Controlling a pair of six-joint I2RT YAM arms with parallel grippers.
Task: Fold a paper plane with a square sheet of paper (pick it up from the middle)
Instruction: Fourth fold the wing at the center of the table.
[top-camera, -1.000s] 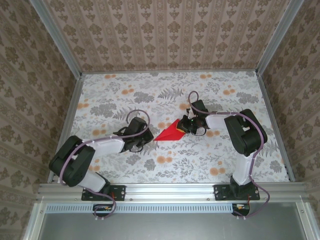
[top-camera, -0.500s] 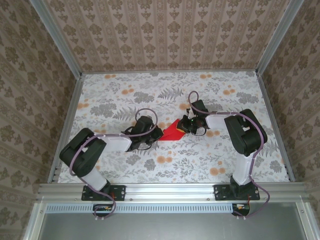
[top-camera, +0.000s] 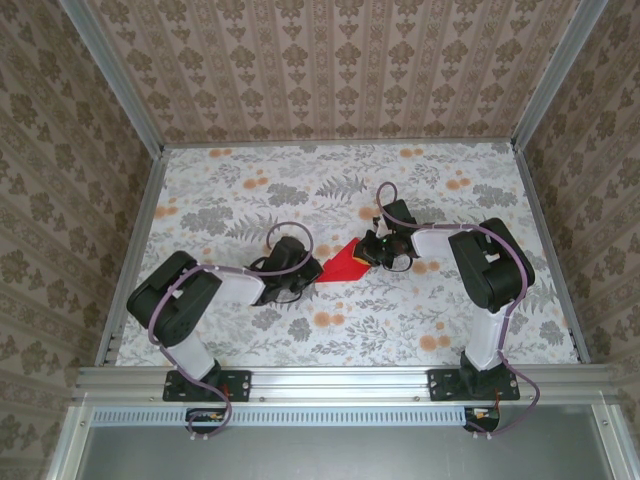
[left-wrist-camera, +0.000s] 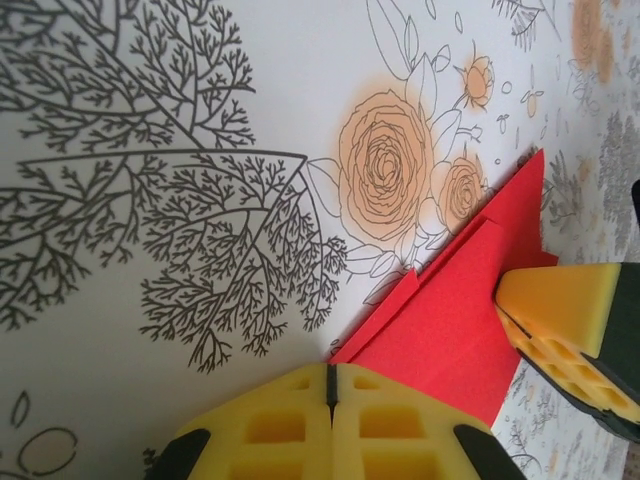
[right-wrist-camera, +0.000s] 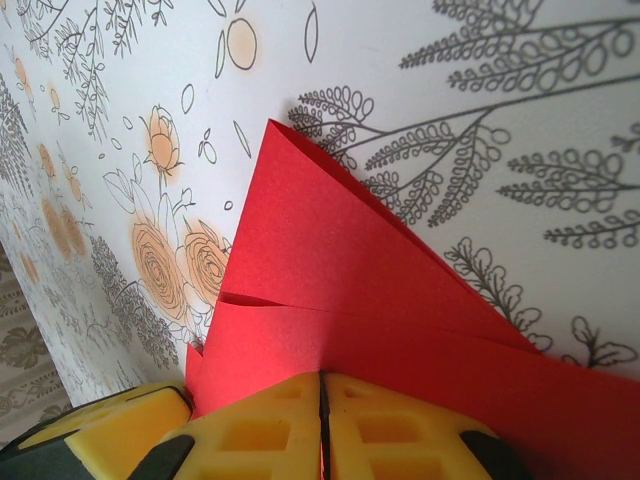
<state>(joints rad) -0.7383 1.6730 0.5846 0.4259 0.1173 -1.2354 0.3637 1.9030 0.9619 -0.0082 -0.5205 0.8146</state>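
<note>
The square sheet of paper is a folded red triangle with layered creases, flat on the floral table between both arms. My left gripper is shut, and its yellow fingertips sit over the paper's pointed left tip. In the left wrist view the red paper runs out from under them. My right gripper is slightly open, with its fingertips down on the paper's wide right end. The red paper spreads ahead of them with a flap edge showing. No paper shows between either pair of jaws.
The table has a floral cloth and patterned walls on three sides. An aluminium rail runs along the near edge. The other gripper's yellow finger is close at the right of the left wrist view.
My left arm has swung right, from apart of the paper to over its pointed tip. The right gripper and the paper have stayed put.
</note>
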